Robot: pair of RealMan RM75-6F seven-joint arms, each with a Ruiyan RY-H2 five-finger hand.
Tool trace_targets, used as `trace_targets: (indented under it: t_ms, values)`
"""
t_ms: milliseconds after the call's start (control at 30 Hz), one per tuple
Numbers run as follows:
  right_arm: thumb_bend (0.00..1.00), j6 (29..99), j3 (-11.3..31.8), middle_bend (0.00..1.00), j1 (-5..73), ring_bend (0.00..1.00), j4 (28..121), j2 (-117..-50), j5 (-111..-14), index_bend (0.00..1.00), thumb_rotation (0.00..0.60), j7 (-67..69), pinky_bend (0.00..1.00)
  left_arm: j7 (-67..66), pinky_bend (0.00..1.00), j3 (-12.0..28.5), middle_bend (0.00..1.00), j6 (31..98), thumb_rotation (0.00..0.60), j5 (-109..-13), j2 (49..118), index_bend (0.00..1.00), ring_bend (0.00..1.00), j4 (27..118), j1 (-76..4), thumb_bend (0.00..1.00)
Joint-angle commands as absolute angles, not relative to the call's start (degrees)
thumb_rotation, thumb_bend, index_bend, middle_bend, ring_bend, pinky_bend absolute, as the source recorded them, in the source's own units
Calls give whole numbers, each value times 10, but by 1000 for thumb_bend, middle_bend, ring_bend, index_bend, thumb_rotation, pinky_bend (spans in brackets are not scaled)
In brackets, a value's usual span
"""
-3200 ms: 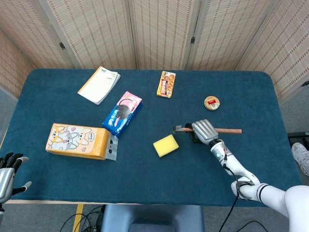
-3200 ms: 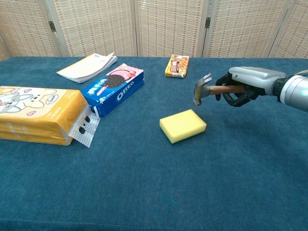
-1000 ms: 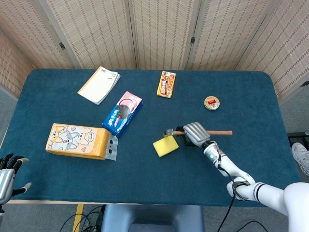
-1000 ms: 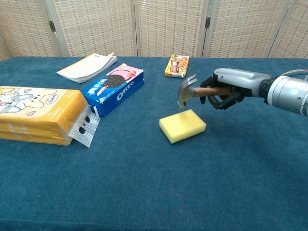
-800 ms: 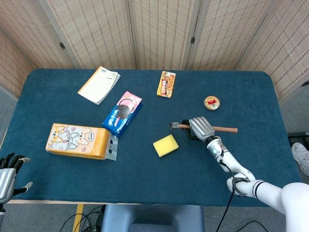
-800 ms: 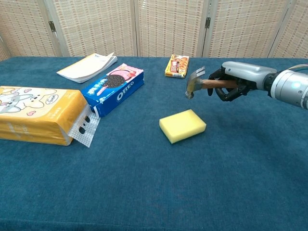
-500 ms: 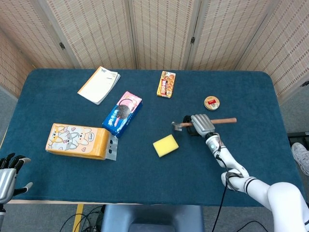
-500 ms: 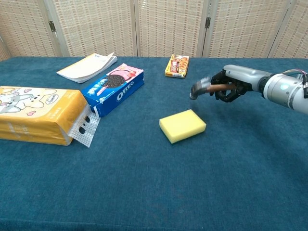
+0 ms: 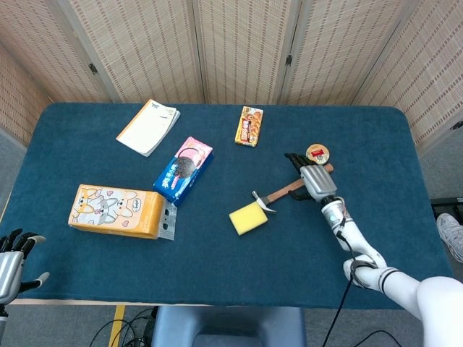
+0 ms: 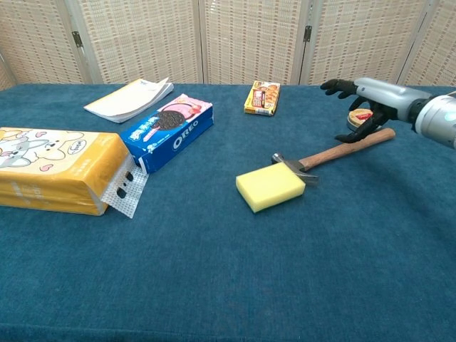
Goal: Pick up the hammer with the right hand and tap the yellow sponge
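The hammer lies flat on the blue table, its metal head touching the far right corner of the yellow sponge. Its wooden handle points back and to the right. My right hand hovers over the handle's far end with its fingers spread, holding nothing. From the head view the right hand overlaps the handle. My left hand hangs open off the table's front left corner.
A small round tin sits just behind the handle's end, under my right hand. An orange snack box, an Oreo box, a white booklet and a yellow tissue pack lie further left.
The right hand has let go of the hammer and opened, drawing back to the right. The hammer dropped from the air onto the table against the sponge.
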State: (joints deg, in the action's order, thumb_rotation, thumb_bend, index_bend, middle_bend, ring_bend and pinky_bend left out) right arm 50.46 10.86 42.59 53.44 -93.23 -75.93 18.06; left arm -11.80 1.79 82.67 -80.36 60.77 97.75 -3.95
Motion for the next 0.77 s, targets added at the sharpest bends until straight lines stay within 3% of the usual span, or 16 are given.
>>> trace_targets:
  t_ms: [33, 133, 200, 500, 767]
  values:
    - [306, 573, 101, 247, 375, 154, 621, -863, -769, 55, 600, 156, 216, -118, 197, 23, 284, 830, 600, -804, 615, 325, 140, 973, -42, 182]
    - [346, 612, 88, 325, 338, 221, 694, -804, -773, 201, 600, 117, 278, -124, 197, 28, 284, 835, 600, -804, 627, 325, 140, 968, -45, 182]
    - [352, 635, 82, 347, 314, 246, 748, -763, -771, 237, 600, 95, 321, -123, 197, 34, 284, 840, 600, -807, 636, 325, 140, 963, -48, 182]
    - [353, 748, 39, 395, 201, 276, 892, -643, -779, 302, 600, 27, 332, -133, 197, 49, 284, 858, 600, -814, 667, 329, 142, 960, -56, 181]
    - [353, 814, 21, 409, 139, 286, 927, -623, -794, 319, 600, 12, 331, -158, 197, 50, 284, 849, 600, -816, 676, 329, 141, 979, -67, 182]
